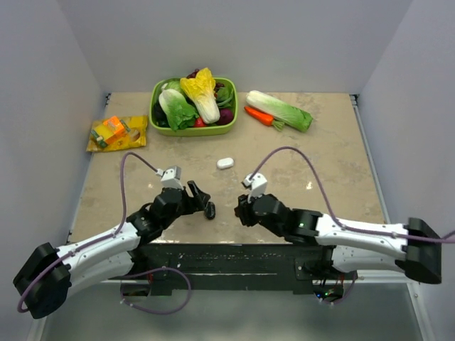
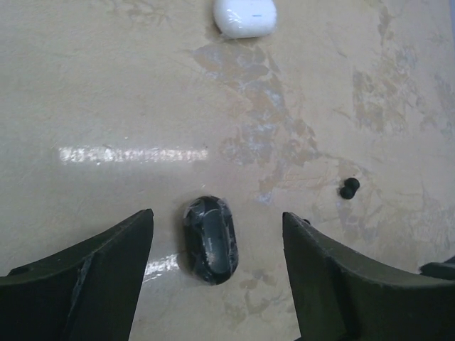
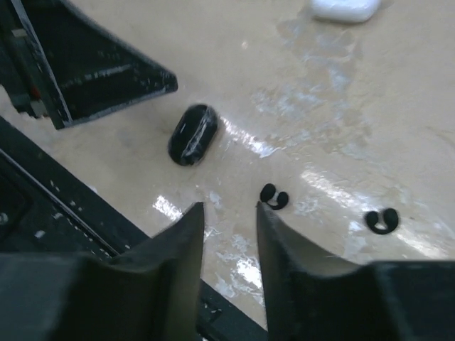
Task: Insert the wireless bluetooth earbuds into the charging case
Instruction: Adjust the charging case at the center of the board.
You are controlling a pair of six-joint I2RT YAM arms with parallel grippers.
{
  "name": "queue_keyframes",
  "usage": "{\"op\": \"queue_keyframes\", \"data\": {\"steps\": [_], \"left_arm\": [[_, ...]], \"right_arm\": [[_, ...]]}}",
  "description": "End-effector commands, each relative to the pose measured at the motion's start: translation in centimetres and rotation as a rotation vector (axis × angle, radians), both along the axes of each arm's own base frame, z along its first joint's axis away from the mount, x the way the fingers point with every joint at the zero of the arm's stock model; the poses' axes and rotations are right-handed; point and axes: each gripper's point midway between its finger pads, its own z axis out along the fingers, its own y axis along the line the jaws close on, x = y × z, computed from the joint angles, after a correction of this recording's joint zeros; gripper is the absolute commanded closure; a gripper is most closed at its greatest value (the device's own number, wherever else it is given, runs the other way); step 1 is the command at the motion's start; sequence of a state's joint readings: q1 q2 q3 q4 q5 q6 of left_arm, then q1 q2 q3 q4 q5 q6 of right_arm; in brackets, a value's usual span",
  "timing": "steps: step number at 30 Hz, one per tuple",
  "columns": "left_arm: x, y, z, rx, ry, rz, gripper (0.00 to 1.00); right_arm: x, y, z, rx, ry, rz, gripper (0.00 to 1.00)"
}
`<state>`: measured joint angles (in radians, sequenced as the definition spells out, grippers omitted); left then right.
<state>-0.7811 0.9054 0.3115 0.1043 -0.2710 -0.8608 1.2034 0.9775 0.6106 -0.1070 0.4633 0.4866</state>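
A black oval charging case (image 2: 210, 238) lies closed on the table between the spread fingers of my left gripper (image 2: 217, 219), which is open and not touching it. It also shows in the top view (image 1: 210, 211) and the right wrist view (image 3: 192, 134). Two tiny black earbuds lie loose on the table: one (image 3: 274, 197) just beyond my right fingertips, the other (image 3: 382, 221) further right. One earbud (image 2: 349, 187) shows right of the case in the left wrist view. My right gripper (image 3: 229, 209) is open with a narrow gap and empty, low over the table.
A white earbud case (image 1: 225, 163) lies further out, mid-table. A green bowl (image 1: 193, 131) of vegetables, a cabbage (image 1: 279, 109), a carrot (image 1: 259, 116) and a yellow snack packet (image 1: 117, 133) sit at the back. The black arm mount (image 1: 227, 259) runs along the near edge.
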Motion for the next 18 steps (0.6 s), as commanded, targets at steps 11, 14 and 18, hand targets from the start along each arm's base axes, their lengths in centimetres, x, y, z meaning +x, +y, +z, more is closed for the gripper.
{"op": "queue_keyframes", "data": {"steps": [11, 14, 18], "left_arm": [[-0.4, 5.2, 0.6, 0.035, -0.063, 0.194, 0.24], [-0.4, 5.5, 1.5, 0.046, -0.108, 0.182, 0.27], [-0.6, 5.5, 3.0, 0.017, -0.154, 0.16, 0.28]], "right_arm": [[-2.8, 12.5, -6.9, 0.06, 0.183, 0.349, 1.0], [-2.6, 14.1, -7.9, 0.066, 0.205, 0.36, 1.0], [-1.6, 15.6, -8.6, 0.068, 0.232, 0.308, 1.0]]}}
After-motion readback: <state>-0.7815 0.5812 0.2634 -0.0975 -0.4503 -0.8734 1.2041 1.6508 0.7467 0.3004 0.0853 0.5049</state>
